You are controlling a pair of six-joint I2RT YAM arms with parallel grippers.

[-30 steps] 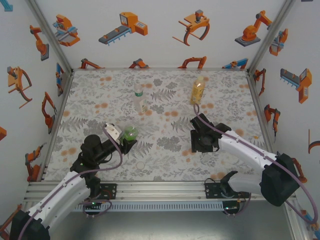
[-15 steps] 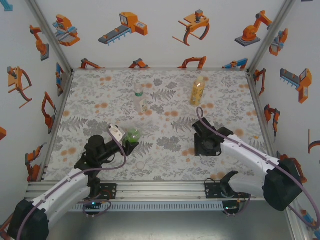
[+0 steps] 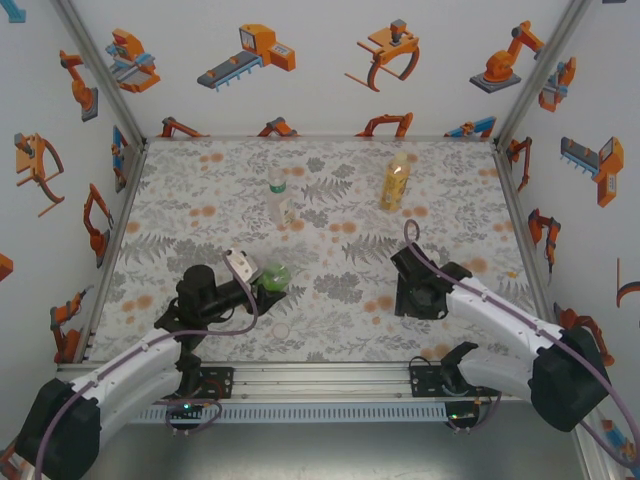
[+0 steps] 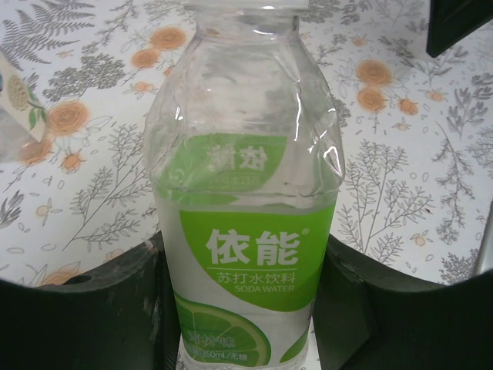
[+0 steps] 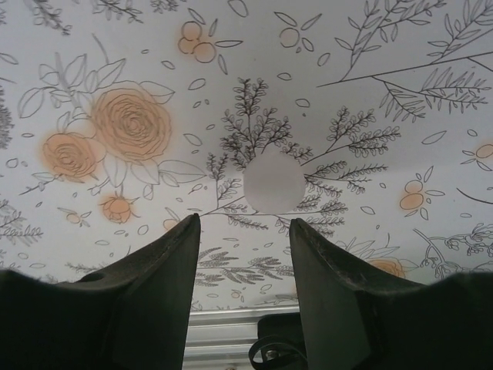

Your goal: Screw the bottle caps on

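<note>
Left hand [image 4: 245, 266]: clamped around green-label bottle [image 4: 246, 193]. Right hand [image 5: 243, 227]: fingers parted, nothing between; pale cap [image 5: 273, 183] flat on worktop [image 5: 400, 69], just beyond fingertips.

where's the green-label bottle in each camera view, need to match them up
top external: green-label bottle left of centre, near side of the flowered mat, in the left gripper.
left wrist: mid-picture between the fingers, neck at the top edge.
right wrist: a pale cap ahead of the right gripper.
shared landmark: that flowered mat.
</note>
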